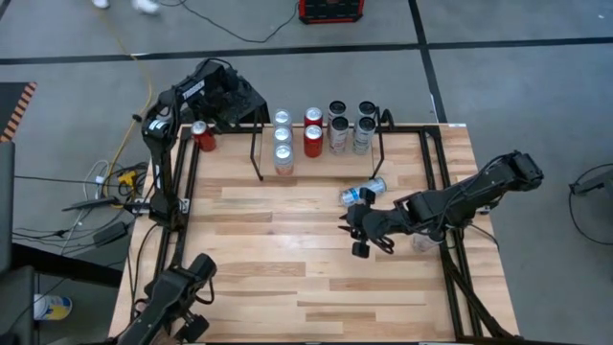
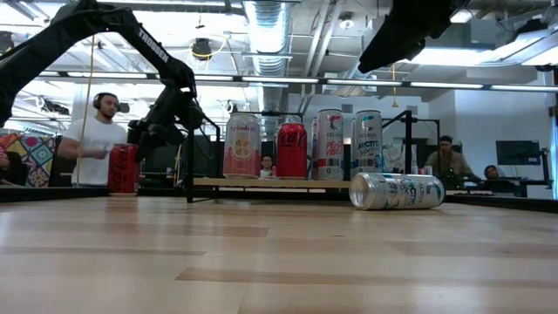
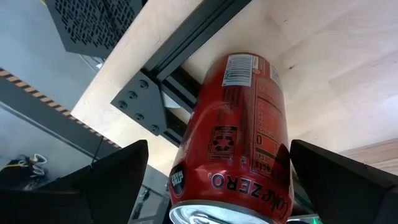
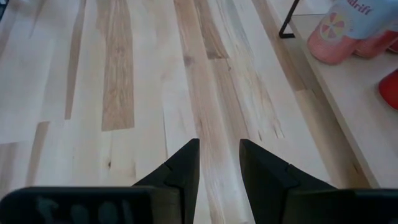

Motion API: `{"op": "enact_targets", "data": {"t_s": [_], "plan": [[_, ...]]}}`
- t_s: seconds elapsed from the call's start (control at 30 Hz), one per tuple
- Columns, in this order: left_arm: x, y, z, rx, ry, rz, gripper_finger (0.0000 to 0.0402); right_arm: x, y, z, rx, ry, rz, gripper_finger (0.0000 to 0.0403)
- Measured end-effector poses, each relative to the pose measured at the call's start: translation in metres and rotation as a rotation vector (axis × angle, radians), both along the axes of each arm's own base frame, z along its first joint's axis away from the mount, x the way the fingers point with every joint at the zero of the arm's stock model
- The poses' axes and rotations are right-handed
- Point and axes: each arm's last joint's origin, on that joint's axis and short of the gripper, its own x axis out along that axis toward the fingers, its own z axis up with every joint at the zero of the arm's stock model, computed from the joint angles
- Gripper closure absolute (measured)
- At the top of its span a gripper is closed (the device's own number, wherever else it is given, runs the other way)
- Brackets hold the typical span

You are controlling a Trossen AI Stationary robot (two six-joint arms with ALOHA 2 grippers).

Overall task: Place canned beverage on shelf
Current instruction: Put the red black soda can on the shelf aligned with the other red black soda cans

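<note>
A red Coke Zero can (image 1: 203,136) (image 3: 239,137) stands upright at the table's far left corner, beside the black rail and left of the shelf (image 1: 257,158). My left gripper (image 3: 217,146) comes down over it, open, one finger on either side of the can, and no touch shows. The shelf (image 2: 261,182) at the far edge bears several upright cans (image 1: 326,129). A silver can (image 1: 364,193) (image 2: 397,191) lies on its side on the table in front of the shelf. My right gripper (image 1: 356,230) (image 4: 219,152) hangs over the middle right of the table, open a little, with nothing between its fingers.
Black tubular rails (image 1: 187,182) (image 1: 436,163) run along the table's left and right sides. Bare wood (image 1: 278,249) stretches across the middle and near part of the table. A person (image 2: 91,139) stands behind the table's far left in the low view.
</note>
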Motion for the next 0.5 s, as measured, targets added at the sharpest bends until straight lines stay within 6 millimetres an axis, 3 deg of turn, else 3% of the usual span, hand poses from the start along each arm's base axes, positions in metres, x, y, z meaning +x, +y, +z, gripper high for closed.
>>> {"op": "enact_targets", "data": {"t_s": [0.5], "plan": [[0.0062, -0.0026, -0.0001, -0.033, -0.019, -0.07, 0.0024, 0.0007, -0.0028, -0.0001, 0.0, 0.001, -0.01, 0.0265]]}}
